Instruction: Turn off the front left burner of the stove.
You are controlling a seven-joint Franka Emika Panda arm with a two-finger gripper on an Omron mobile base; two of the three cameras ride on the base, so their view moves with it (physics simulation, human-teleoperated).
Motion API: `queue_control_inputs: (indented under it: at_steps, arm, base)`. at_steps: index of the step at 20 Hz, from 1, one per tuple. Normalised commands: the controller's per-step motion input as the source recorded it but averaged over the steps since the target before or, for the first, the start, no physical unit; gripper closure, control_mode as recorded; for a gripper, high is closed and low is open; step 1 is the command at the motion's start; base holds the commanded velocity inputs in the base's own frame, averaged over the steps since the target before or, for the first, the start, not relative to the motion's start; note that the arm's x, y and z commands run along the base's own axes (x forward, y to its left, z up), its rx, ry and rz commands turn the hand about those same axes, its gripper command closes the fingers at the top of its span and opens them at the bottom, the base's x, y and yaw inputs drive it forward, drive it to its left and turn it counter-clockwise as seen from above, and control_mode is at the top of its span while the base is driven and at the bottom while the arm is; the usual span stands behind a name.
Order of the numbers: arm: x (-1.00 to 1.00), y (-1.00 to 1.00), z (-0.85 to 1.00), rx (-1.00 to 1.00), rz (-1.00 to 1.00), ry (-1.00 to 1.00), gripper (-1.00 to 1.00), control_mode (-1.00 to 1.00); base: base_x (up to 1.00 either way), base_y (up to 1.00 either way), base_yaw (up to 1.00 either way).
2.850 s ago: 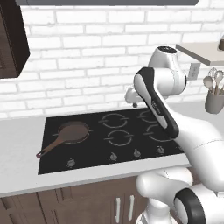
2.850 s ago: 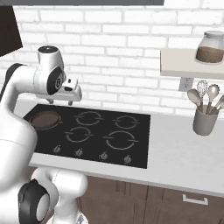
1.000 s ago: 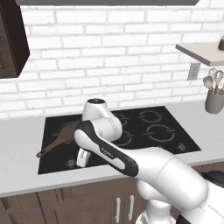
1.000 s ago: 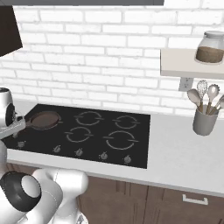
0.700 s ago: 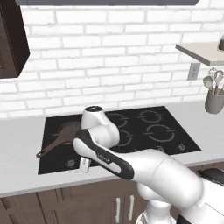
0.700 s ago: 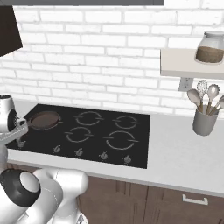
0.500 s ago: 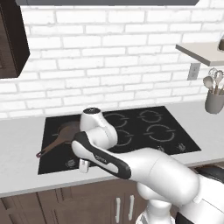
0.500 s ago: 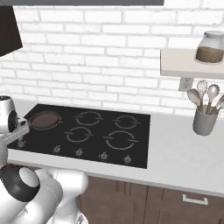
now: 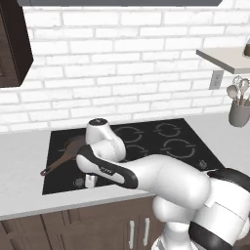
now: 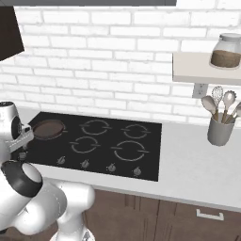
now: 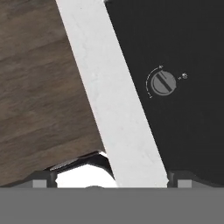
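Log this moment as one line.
gripper: open, above white counter edge | small grey round knob: untouched | flat black glass stove: brown pan on it

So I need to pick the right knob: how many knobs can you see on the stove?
5 show in the right base view, in a row along the stove's front edge.

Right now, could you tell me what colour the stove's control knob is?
Grey, on the black glass stove; the knob shows best in the hand view.
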Motion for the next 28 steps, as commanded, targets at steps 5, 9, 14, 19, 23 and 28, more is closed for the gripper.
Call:
queue_control_inputs:
  at_steps: [5,9,14,19,23,28]
  arm:
    - [0.1,0.15,-0.24,0.0,0.0,-0.01,-1.0,-1.0]
    - [0.14,0.19,-0.26,0.0,0.0,-0.07,-1.0,-1.0]
    - [0.14,0.12,-0.21,0.0,0.0,-0.13,-1.0,-1.0]
    - [0.24,0.23,-0.14,0.0,0.0,-0.1,-1.0,-1.0]
    - [0.32,0.22,-0.09,0.0,0.0,0.0,-1.0,-1.0]
    - [0.33,0.13,-0.09,0.0,0.0,0.0,-1.0,-1.0]
  base:
    - [0.0,0.0,0.0]
    - [0.0,0.0,0.0]
    - [0.0,0.0,0.0]
    - [0.0,0.0,0.0]
    - [0.0,0.0,0.0]
    - [0.0,0.0,0.0]
